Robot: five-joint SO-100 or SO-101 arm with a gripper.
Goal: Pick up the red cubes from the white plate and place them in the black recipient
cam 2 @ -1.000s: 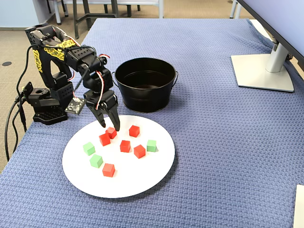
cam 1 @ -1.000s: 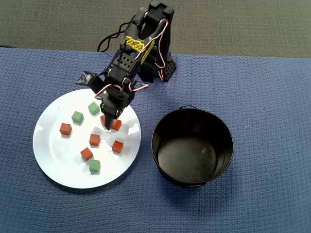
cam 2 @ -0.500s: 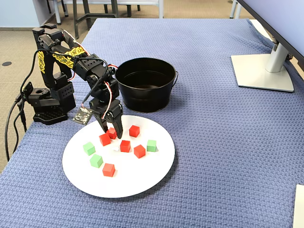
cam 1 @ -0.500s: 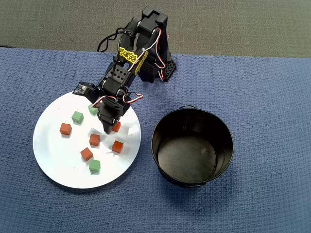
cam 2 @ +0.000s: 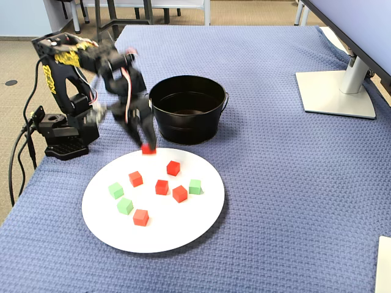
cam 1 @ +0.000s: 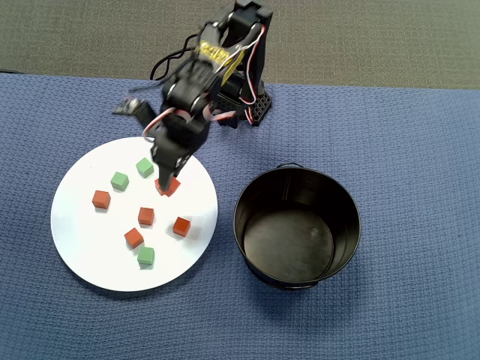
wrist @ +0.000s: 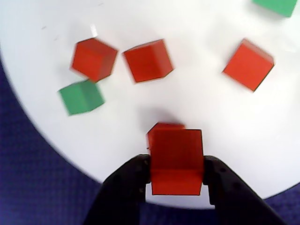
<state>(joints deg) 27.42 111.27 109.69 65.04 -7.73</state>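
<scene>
Red cubes [cam 2: 161, 187] are spread over the white plate [cam 2: 177, 233], five of them lying there among three green cubes [cam 2: 124, 206], while a sixth red cube [wrist: 176, 161] is clamped between the closed fingers of the gripper [cam 2: 147, 148] and is held clear of the plate (above its far edge in the fixed view). To the right of the plate in the overhead view, the black recipient [cam 1: 297, 226] is seen standing on the blue cloth [cam 1: 412, 150], well apart from the held cube and with nothing visible inside.

Raised arm [cam 2: 91, 67], jaws clamped
</scene>
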